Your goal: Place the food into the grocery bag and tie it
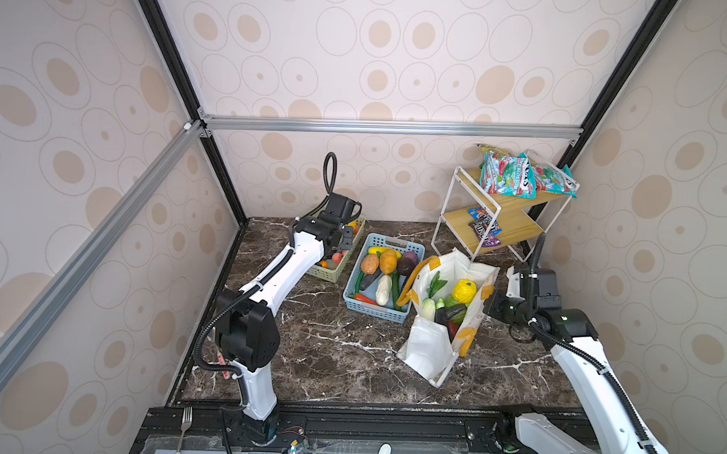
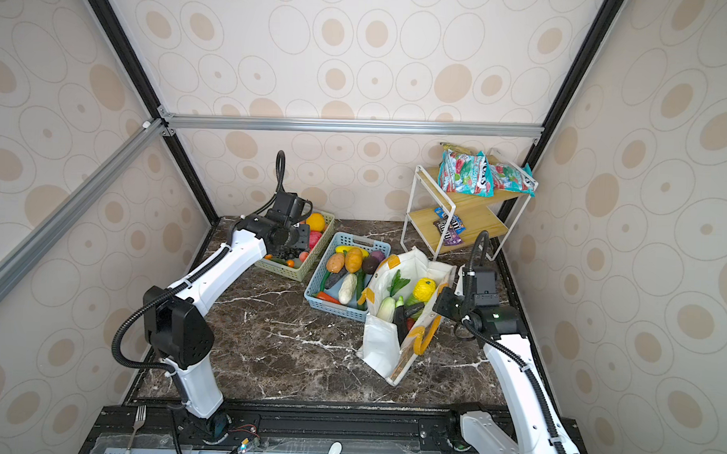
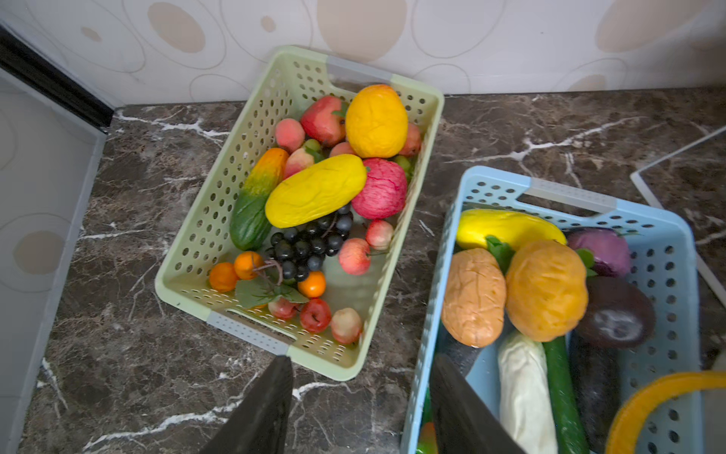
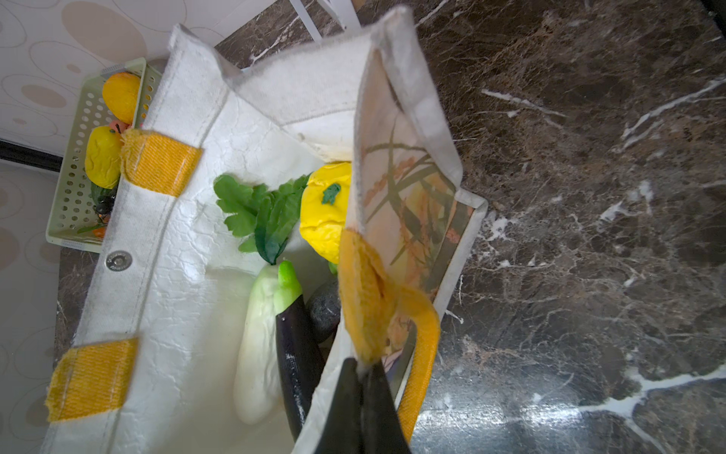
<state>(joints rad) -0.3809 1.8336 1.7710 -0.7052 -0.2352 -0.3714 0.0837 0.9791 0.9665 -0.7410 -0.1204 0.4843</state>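
The white grocery bag (image 1: 426, 353) (image 2: 379, 347) stands open right of the middle. In it lie a yellow knobbly fruit (image 4: 324, 214), a leafy white radish (image 4: 259, 342) and a dark eggplant (image 4: 299, 353). My right gripper (image 4: 363, 365) (image 1: 490, 301) is shut on the bag's right rim at a yellow-orange handle (image 4: 369, 298). More food fills the light blue basket (image 3: 664, 251) (image 1: 373, 312) and the pale green basket (image 3: 204, 236) (image 2: 300, 271). The left gripper (image 3: 361, 377) (image 1: 346, 240) hangs open over the gap between the two baskets, nothing between its fingers.
A white wire rack (image 1: 464, 206) stands at the back right with teal-and-red snack packets (image 1: 507, 181) on top and dark packets on its lower shelf. A fork (image 1: 185, 417) lies on the front frame. Marble tabletop (image 1: 328, 351) shows in front of the baskets.
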